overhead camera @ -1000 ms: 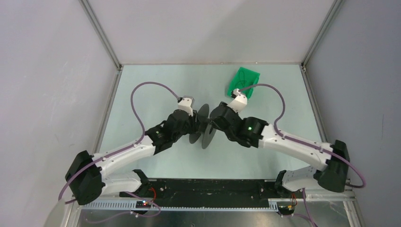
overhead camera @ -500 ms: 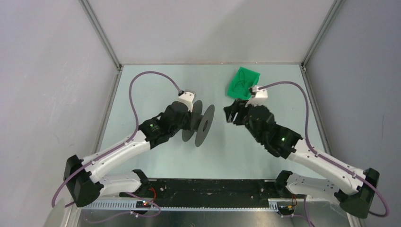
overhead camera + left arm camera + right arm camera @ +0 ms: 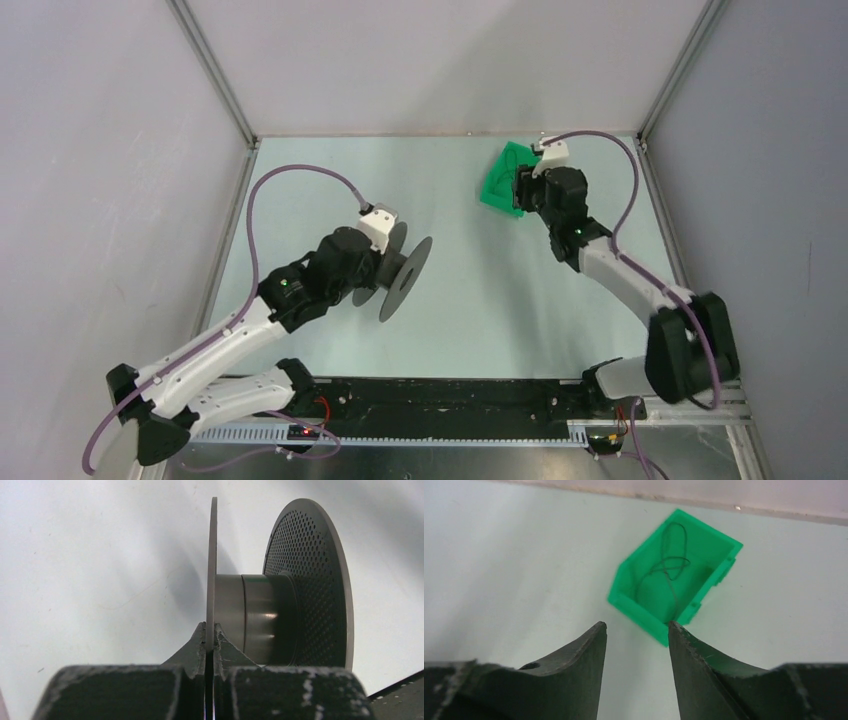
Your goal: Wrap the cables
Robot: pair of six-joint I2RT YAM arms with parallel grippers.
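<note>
Overhead, right gripper (image 3: 520,189) above the green bin (image 3: 497,185), left gripper (image 3: 378,268) with the black reel (image 3: 408,275). From left wrist, clamped tight on one flange. From right wrist, spread wide over the cable (image 3: 668,567) curled inside; probably light and limp, best pinched at a loop crossing.

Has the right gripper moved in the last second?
Yes: the right gripper swung away from the reel toward the far-right corner, reaching the green bin, which stayed put.
</note>
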